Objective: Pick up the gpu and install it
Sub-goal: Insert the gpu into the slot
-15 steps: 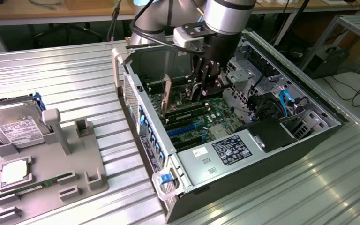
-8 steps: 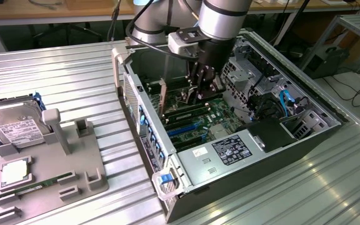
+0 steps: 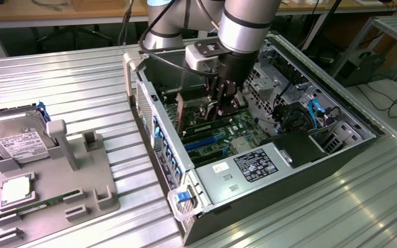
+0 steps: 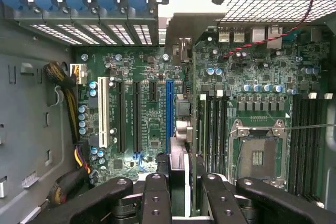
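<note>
A: Count the units on the bench.

B: One Universal Robots arm, one gripper (image 3: 220, 106), one open tower PC case (image 3: 302, 170) lying on its side on the slatted aluminium table (image 3: 60, 77). In the exterior view's left, one grey parts tray (image 3: 54, 191) carries one hard drive (image 3: 16, 139) with a white label, one CPU (image 3: 18, 188) and one RAM stick (image 3: 47, 201).

A: Location of the gpu?

B: Inside the case. The gpu (image 3: 202, 111) stands on edge between the fingers (image 4: 155, 198), above the motherboard (image 4: 142, 77), roughly over the blue expansion slot (image 4: 169, 114). Whether it touches the slot cannot be told. In the wrist view the card shows edge-on as a thin vertical strip — its bracket end points toward the rear slot openings.

A: Jaw state?

B: Partly closed, clamped on the gpu across its thickness, one finger on either face.

A: Slot count on the board?

B: One white slot (image 4: 103, 111), three black ones beside it, one blue. One empty CPU socket (image 4: 257, 156) lies to the other side of the card.

A: Legible markings?

B: One black label with white print (image 3: 255, 164) on the power supply and one small white sticker (image 3: 220, 168) beside it — text too fine to read. The hard drive label likewise.
</note>
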### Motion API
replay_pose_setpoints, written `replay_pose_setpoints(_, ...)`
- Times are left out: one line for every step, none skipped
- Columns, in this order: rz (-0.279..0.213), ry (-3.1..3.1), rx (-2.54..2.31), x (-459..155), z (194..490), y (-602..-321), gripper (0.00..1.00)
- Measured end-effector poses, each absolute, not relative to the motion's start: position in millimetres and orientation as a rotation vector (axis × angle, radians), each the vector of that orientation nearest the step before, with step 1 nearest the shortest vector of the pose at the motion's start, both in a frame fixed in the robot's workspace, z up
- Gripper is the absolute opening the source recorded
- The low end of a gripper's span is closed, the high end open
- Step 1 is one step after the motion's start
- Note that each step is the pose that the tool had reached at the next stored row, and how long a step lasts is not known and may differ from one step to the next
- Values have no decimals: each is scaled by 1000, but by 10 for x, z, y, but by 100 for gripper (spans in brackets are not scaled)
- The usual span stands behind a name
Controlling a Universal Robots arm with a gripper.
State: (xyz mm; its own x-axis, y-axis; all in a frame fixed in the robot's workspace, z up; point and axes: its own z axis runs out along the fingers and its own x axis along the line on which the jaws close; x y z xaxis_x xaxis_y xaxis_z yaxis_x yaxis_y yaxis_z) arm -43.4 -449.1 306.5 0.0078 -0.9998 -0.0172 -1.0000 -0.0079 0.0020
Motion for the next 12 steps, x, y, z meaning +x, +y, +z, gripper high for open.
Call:
replay_pose_setpoints(21, 2205, -2223, -440, 3063, -4491, 28)
replay_pose_setpoints(19, 2203, -2222, -449, 3059, -4492, 28)
replay_pose_setpoints(16, 2202, -2221, -453, 3050, -4492, 28)
replay_pose_setpoints(15, 2201, -2221, -455, 3036, -4492, 28)
replay_pose_setpoints(15, 2201, -2221, -459, 3019, -4491, 28)
replay_pose_setpoints(15, 2204, -2218, -461, 2982, -4492, 28)
replay_pose_setpoints(15, 2210, -2212, -462, 2966, -4491, 28)
replay_pose_setpoints(15, 2224, -2199, -463, 2936, -4491, 28)
replay_pose_setpoints(16, 2233, -2190, -463, 2923, -4493, 28)
replay_pose_setpoints(16, 2235, -2188, -463, 2914, -4498, 28)
replay_pose_setpoints(19, 2234, -2188, -463, 2906, -4510, 28)
replay_pose_setpoints(22, 2232, -2186, -463, 2903, -4528, 28)
